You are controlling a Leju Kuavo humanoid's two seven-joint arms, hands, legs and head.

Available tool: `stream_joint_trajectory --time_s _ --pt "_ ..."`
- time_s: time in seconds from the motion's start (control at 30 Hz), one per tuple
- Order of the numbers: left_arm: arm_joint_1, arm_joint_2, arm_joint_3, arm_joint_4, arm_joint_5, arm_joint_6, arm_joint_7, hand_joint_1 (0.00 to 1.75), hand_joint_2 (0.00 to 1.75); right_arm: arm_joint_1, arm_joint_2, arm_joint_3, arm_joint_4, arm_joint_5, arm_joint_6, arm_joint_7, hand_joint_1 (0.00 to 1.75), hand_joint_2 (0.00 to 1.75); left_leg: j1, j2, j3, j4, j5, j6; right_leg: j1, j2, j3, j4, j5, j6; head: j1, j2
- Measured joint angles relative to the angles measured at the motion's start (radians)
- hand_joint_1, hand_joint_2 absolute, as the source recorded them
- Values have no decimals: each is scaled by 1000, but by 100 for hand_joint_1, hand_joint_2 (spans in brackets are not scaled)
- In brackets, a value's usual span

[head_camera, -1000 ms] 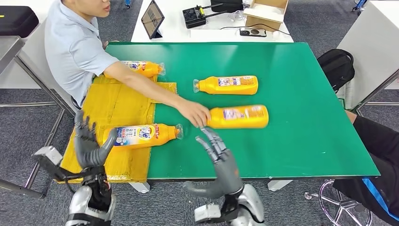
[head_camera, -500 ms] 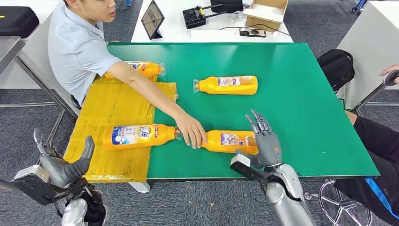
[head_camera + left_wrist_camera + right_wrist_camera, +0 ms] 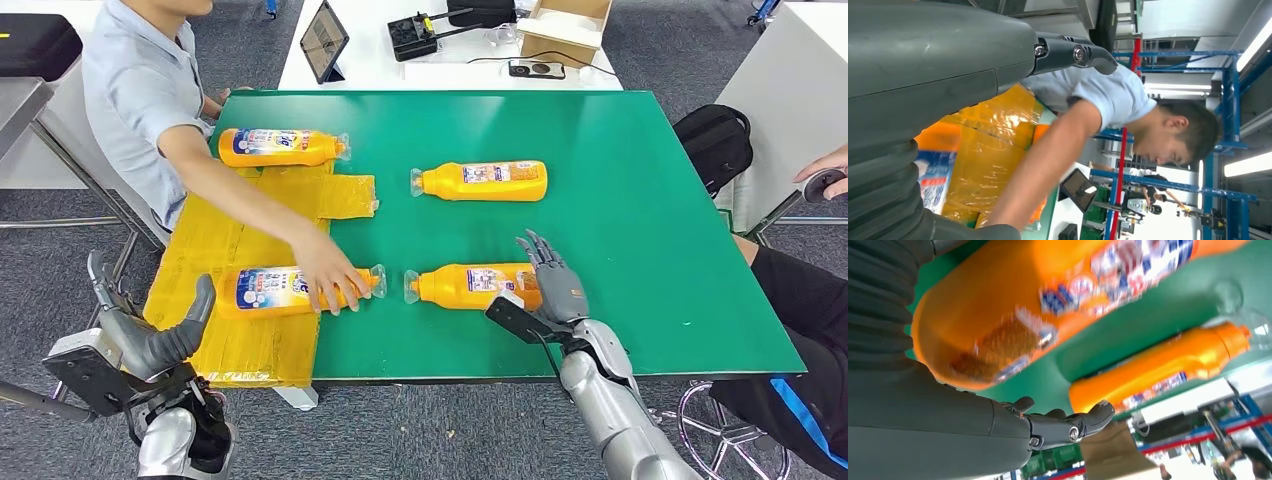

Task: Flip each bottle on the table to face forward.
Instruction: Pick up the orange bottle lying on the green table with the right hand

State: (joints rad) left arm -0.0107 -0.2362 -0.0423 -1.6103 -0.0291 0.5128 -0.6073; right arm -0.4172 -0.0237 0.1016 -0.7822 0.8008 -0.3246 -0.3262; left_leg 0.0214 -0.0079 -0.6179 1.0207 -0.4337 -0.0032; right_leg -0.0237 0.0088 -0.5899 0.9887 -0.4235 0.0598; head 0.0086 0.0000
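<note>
A person (image 3: 150, 110) in a pale blue shirt leans in over the left edge of the green surface (image 3: 650, 230), one arm stretched across the crinkled yellow sheet (image 3: 240, 240) with their hand (image 3: 330, 283) laid on the front-left bottle (image 3: 295, 289), which lies on its side at the sheet's near edge. That arm and hand lie beyond the robot's left hand (image 3: 150, 340). The back-left bottle (image 3: 282, 147) lies on its side at the sheet's far edge, and a third bottle (image 3: 482, 181) lies mid-surface, cap to the left. Beyond the far edge, a white table holds a tablet (image 3: 324, 40) and a cardboard box (image 3: 565, 25).

The nearest bottle (image 3: 470, 286) lies on its side close to the front edge, cap pointing left. The right hand (image 3: 550, 290) sits at its base end, fingers (image 3: 540, 255) spread and reaching along the bottle's bottom; I can't tell whether they touch it. The left hand hangs off the front-left corner, higher than the surface, fingers apart and holding nothing.
</note>
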Motion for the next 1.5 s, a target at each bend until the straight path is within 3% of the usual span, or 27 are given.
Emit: stream_joint_trajectory --time_s 0.33,0.67,0.7,0.8,0.83,1.07,1.5 --pt "9 2 -12 -15 -12 1 24 0 175 -69 11 63 107 147 25 168 0 175 0 0 0 0 0 0 0 0 0 0 0 0 0 0" --pt "50 7 -13 -87 -36 -21 52 0 175 -95 8 143 120 265 99 321 0 175 0 2 6 0 0 0 0 1 5 0 0 0 -1 0" --pt "54 7 -13 -92 -32 -32 63 0 175 -100 8 151 120 275 113 341 19 175 0 3 7 0 0 0 0 1 5 0 0 0 -1 0" --pt "64 8 -13 -104 -21 -62 82 0 175 -113 5 169 120 288 156 376 150 175 0 3 9 0 0 0 0 1 7 0 0 0 -1 0" --pt "65 8 -13 -107 -18 -70 86 0 175 -116 4 173 120 288 167 379 175 175 0 3 9 0 0 0 0 1 8 0 0 0 -1 0" --pt "67 9 -12 -116 8 -114 103 0 175 -128 -7 189 120 249 197 347 175 175 0 1 10 0 0 0 0 1 9 0 0 0 -1 0" --pt "33 23 -32 -86 69 -158 120 0 175 -104 -27 156 101 -13 204 91 175 175 0 3 10 0 -1 0 0 1 8 0 0 0 -1 0"
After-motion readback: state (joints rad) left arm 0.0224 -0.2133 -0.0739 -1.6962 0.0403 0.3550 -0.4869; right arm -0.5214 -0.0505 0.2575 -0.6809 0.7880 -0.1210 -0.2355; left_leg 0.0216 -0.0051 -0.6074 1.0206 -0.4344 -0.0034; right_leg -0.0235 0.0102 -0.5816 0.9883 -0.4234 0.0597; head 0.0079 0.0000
